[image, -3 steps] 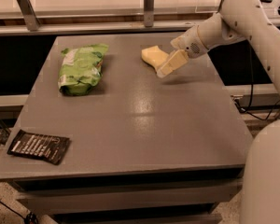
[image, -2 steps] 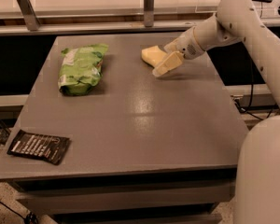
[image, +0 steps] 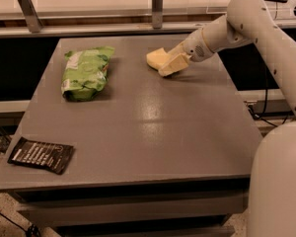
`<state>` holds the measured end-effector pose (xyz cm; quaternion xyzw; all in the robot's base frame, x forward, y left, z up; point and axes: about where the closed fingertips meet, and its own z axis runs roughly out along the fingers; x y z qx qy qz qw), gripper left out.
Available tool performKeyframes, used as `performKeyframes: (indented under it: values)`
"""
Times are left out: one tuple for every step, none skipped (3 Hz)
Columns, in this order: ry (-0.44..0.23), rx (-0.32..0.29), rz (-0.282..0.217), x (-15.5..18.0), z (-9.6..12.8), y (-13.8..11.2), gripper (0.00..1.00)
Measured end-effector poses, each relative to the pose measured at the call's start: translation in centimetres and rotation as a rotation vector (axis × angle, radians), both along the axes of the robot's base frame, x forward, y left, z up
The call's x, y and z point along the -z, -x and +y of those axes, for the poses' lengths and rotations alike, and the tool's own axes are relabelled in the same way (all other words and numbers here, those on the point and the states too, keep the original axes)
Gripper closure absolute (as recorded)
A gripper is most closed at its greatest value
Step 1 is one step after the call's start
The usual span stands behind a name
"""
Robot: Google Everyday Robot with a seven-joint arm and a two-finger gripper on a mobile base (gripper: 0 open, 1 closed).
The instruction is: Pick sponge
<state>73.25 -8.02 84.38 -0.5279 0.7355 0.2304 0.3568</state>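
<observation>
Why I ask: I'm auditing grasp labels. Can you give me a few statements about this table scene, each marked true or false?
1. The sponge lies toward the far edge of the table. True.
2. The gripper is above the bag. False: it is at the sponge's right side, well away from the bag.
3. A black packet lies at the table's near left corner. True.
4. The sponge rests on the bag. False: they are apart, with bare table between them.
5. The bag is right of the sponge. False: it is to the left.
</observation>
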Motion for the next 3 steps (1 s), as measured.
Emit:
performKeyframes:
  values:
    - [0.019,-0.019,-0.027,-2.2,0.6,0.3,0.88]
    - [0.039,-0.052,-0.078,-5.9,1.4,1.1,1.0]
    - [0.039,-0.052,-0.077,-5.9,1.5,1.1,1.0]
